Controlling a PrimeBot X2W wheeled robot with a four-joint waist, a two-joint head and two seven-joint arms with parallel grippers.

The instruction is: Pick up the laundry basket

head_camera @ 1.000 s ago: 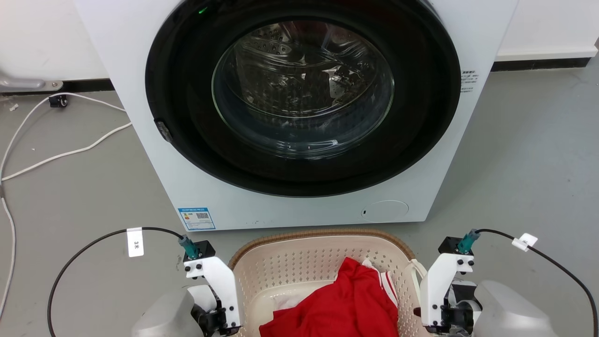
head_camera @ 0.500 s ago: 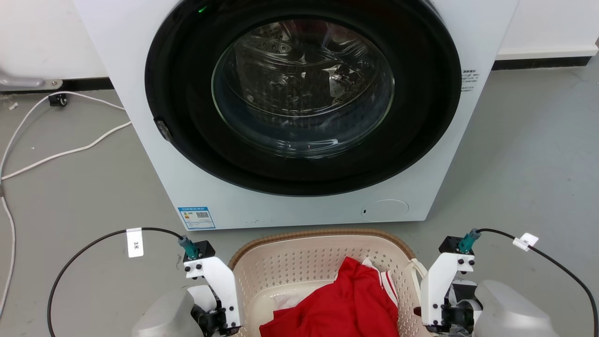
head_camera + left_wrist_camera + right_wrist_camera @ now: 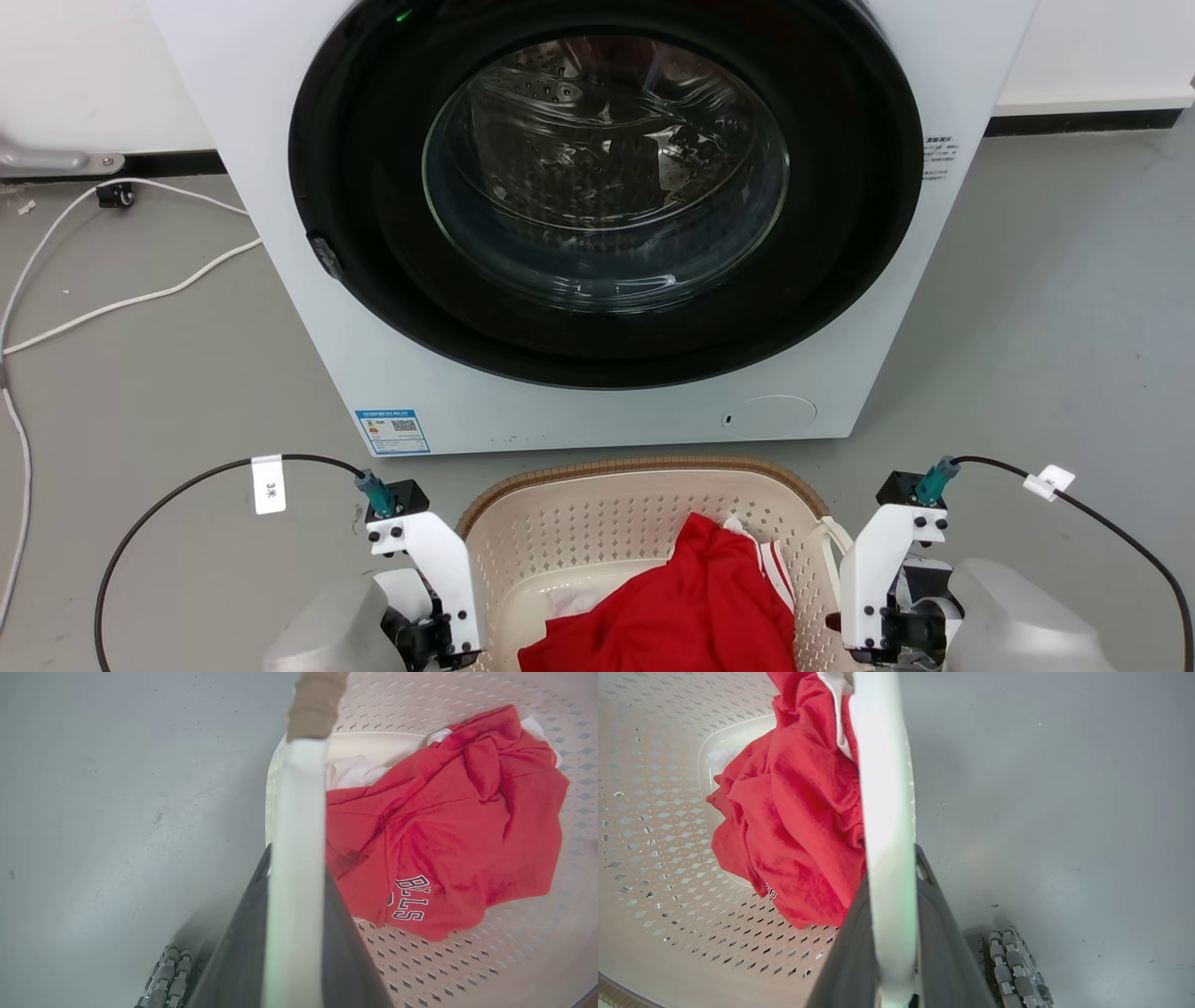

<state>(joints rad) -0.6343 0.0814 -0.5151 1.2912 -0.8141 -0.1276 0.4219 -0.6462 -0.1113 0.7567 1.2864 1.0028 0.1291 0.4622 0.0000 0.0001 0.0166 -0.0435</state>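
Note:
The laundry basket point(image 3: 597, 523) is at the bottom centre of the head view, just in front of the washing machine; it is cream and perforated, with a brown woven rim point(image 3: 644, 464). Both arms' white wrist brackets flank it: the left bracket point(image 3: 425, 560) and the right bracket point(image 3: 882, 560). In the left wrist view, my left gripper point(image 3: 296, 863) is shut on the basket's white side handle point(image 3: 299, 788). My right gripper point(image 3: 892, 868) is shut on the other white handle point(image 3: 882, 765). A red garment point(image 3: 444, 826) with white cloth under it lies inside.
The white washing machine point(image 3: 373, 373), its round glass door shut, stands right behind the basket. White cables point(image 3: 131, 303) trail over the grey floor at the left. The robot's roller wheels point(image 3: 1013, 961) are below the right handle. Bare floor lies on both sides.
The washing machine and floor have slid slightly up in the head view while the basket and both grippers keep their place in it. The grips are unchanged.

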